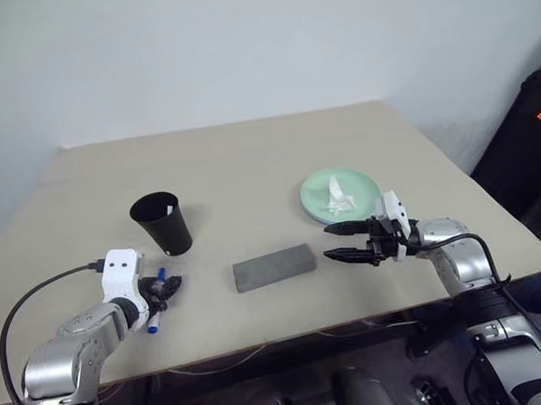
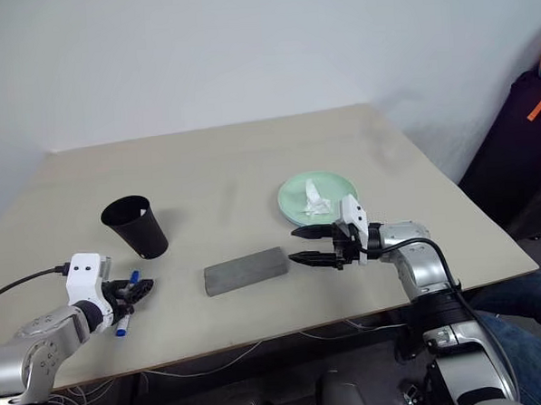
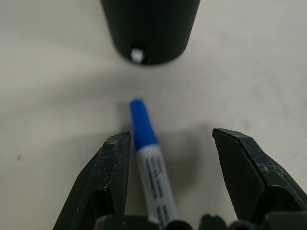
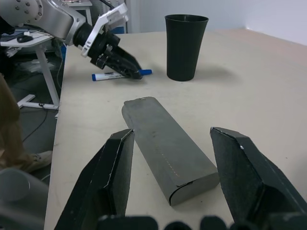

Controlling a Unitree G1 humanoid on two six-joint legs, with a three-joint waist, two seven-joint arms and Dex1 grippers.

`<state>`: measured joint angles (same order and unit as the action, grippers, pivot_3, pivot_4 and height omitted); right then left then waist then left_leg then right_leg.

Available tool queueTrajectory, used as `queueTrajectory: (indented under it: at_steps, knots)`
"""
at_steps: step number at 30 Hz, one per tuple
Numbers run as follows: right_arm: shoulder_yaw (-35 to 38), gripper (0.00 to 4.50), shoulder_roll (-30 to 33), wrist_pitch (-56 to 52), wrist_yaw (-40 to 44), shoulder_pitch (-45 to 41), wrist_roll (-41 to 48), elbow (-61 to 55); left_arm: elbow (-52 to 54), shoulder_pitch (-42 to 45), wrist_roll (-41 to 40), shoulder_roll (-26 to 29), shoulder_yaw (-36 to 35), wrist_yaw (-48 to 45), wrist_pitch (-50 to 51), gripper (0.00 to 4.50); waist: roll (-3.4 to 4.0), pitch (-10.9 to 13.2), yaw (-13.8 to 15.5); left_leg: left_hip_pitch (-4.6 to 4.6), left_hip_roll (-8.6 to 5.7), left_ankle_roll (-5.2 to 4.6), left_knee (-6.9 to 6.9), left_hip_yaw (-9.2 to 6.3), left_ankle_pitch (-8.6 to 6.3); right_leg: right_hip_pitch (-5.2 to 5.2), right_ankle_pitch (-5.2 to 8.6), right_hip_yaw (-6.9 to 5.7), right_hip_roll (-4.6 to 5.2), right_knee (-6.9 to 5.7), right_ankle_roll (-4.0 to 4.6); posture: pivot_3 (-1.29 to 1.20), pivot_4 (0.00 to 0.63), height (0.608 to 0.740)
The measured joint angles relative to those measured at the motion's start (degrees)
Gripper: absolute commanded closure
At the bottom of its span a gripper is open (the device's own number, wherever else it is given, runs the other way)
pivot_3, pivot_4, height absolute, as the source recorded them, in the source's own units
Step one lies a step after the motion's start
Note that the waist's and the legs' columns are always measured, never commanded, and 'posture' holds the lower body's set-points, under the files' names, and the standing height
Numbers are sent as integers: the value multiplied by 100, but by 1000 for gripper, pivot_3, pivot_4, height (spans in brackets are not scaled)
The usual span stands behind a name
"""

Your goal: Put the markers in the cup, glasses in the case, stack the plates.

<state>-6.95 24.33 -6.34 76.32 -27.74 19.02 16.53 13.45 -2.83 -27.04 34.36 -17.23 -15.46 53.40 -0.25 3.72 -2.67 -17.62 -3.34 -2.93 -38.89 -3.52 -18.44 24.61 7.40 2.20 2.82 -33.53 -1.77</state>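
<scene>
One marker [image 3: 149, 165] lies flat between the spread fingers of the left gripper [image 1: 163, 291], blue cap toward the black tapered cup [image 1: 162, 223] just beyond. Right gripper [image 1: 345, 240] — fingers apart, empty — points at the matte grey case [image 1: 274, 267]; behind it, a mint plate [image 1: 317, 194] bearing crumpled tissue [image 1: 339, 196].

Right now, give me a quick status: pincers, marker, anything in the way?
Left pincer open, astride the marker lying on the table beside the cup. Right pincer open, empty, facing the case. Nothing blocking.
</scene>
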Motion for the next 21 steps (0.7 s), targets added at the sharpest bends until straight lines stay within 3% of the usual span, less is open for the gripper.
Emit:
queueTrajectory:
  at_steps: [6, 9, 15, 21]
  knots:
    - [-27, 1750, 5, 78, -85, 38, -13, 0, -86, 154, 214, -28, 51, 172, 114, 1645, 1, 0, -3, 5, 0, 0, -1, 1, 0, -6, 0, 1, 0, -1, 0, 0, 0, 740]
    - [-28, 1750, 19, 152, -123, 64, -63, 2, -112, 167, 291, -37, 51, 188, 111, 2300, 2, 0, -8, 8, 3, 3, 0, 2, 2, -5, 0, 1, -2, -4, 0, 0, 0, 740]
    - [-45, 1750, 17, 250, -150, 65, -108, 47, -113, 167, 405, -46, 48, 168, 86, 4275, 2, 0, -3, 7, 1, 4, -1, 2, 3, -6, 0, 1, -1, -3, 0, 0, 0, 740]
    - [-73, 1750, 17, 299, -151, 62, -115, 134, -106, 153, 426, -37, 50, -10, 38, 4356, 2, 0, -1, 5, 0, 4, 0, 2, 2, -5, 0, 1, 0, -1, 0, 0, 0, 740]
